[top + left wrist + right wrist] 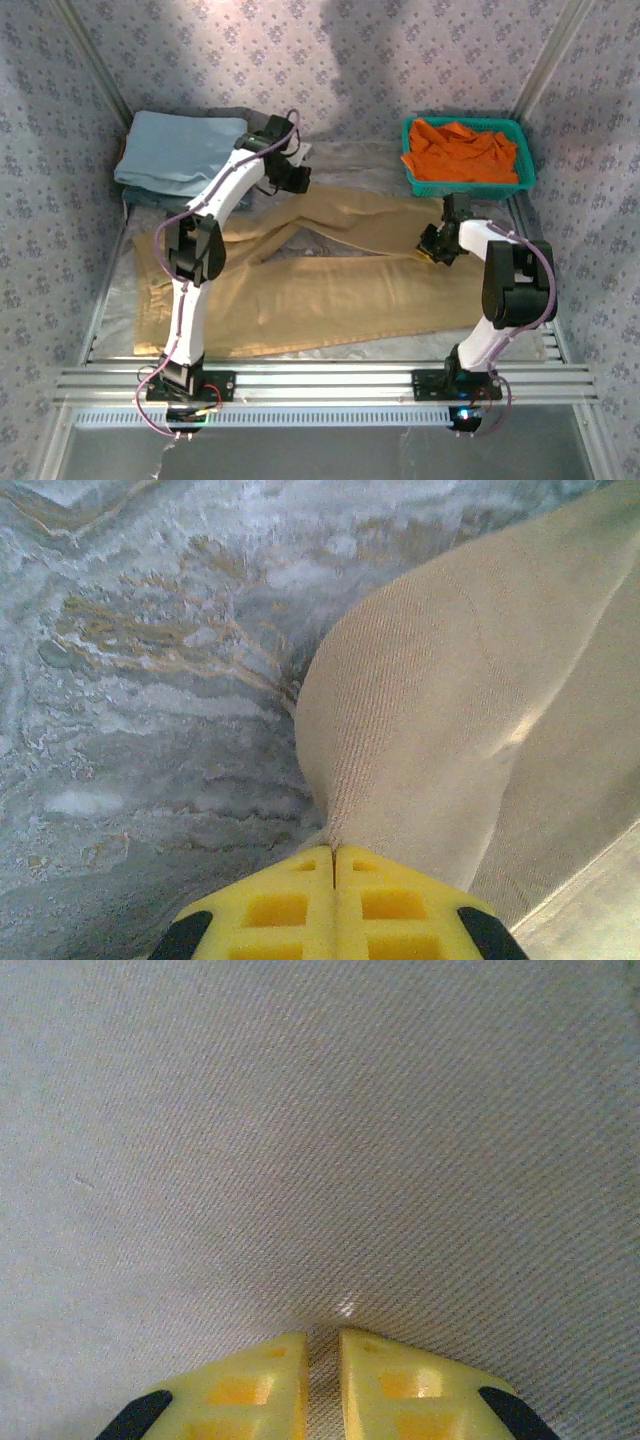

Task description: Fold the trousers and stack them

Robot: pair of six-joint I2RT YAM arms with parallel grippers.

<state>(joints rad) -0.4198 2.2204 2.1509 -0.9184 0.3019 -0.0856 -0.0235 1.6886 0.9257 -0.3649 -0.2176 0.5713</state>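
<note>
Tightly closed left tool, pinching tan trousers

The top camera looks down from behind both white robot arms. Each wrist camera sits close above the long tan cloth trousers.

I'm seeing 2 arms wearing white shells and black joint housings, purple cables looping alongside them, yellow grid-moulded plastic fingers showing black corners.

There are one pair of trousers, one stack of folded cloths, one orange garment, one teal basket, two arms.
</note>
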